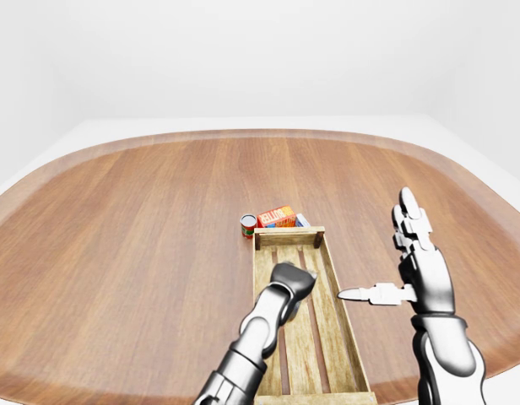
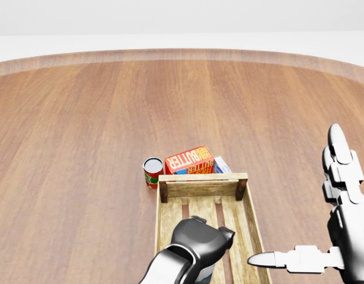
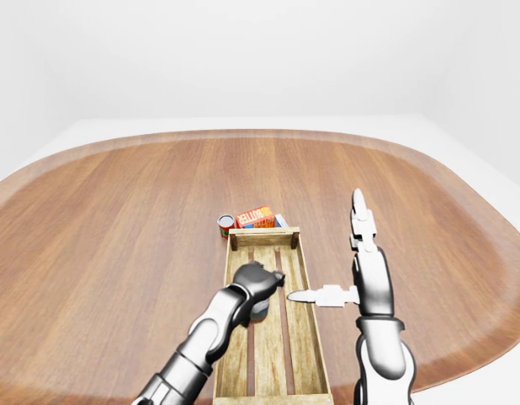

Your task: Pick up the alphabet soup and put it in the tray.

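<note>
The left hand [image 2: 200,239], fingers curled round a can [image 2: 204,274], hangs over the tray [image 2: 248,204] to set it down inside.

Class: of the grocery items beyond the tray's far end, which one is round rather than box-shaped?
The small red can, leftmost, standing upright; the butter box beside it is rectangular.

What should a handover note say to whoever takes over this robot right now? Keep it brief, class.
Left hand: shut on a can, presumably the soup since its label is mostly hidden, low over the slats inside the tray.
Right hand: open, empty, right of the tray.
Outside the tray's top end: a red can and a butter box.
Done: pick-up and carry to the tray.
Left: set the can down, release, pull the hand out.
</note>
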You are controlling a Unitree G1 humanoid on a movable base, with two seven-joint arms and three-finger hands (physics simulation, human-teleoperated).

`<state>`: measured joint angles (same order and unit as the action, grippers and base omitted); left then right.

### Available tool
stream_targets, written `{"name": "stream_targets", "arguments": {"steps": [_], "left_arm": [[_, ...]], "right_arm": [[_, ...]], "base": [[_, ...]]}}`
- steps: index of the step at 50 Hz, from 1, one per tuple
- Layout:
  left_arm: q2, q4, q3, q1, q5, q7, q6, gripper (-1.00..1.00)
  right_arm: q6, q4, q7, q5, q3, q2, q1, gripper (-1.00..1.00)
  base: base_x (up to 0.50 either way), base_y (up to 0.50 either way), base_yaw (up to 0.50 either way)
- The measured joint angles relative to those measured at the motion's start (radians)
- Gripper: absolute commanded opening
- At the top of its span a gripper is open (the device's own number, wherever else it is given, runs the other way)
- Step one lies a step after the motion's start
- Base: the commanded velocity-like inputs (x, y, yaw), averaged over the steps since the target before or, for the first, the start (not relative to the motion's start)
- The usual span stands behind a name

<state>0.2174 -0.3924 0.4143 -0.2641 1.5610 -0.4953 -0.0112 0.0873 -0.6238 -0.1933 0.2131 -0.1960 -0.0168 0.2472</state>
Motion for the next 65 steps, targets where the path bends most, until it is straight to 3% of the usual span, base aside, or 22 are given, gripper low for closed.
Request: {"name": "stream_targets", "arguments": {"steps": [23,44,65], "left_arm": [[-0.003,0.071,-0.032,-0.018,-0.068,0.011,0.021,1.0],[-0.039,0.231,-0.109,-0.07,-0.242,0.002,0.098,1.0],[-0.098,0.271,-0.188,-0.125,-0.372,0.042,0.098,1.0]], "right_arm": [[0.0,0.007,0.002,0.005,0.005,0.001,-0.001,1.0],[0.0,0.025,0.011,0.015,0.022,0.004,-0.003,1.0],[0.0,0.03,0.017,0.016,0.02,0.006,-0.007,1.0]], "base": [[0.0,0.0,0.0],[0.0,0.0,0.0],[0.0,0.0,0.0]]}}
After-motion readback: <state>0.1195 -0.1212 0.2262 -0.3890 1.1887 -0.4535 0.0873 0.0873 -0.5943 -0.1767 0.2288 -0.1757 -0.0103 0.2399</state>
